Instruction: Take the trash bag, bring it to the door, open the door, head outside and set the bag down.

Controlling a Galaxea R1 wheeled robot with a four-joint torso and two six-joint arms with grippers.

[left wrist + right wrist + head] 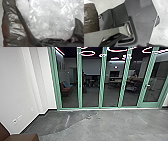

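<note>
Trash bag [12, 25]: large and close in the left wrist view, dark plastic around pale, crumpled plastic. The right wrist view places it beside the robot's base [142, 18]. That position suggests the left arm bears it, leaving the right free for the door; support is unconfirmed. Jaws of the left gripper and right gripper: cannot tell whether spread, pressed together or pinching anything. Glass door [153, 98], green-framed, appears closed across the floor [107, 127]; its handle [148, 85] likely requires a closer approach.
</note>
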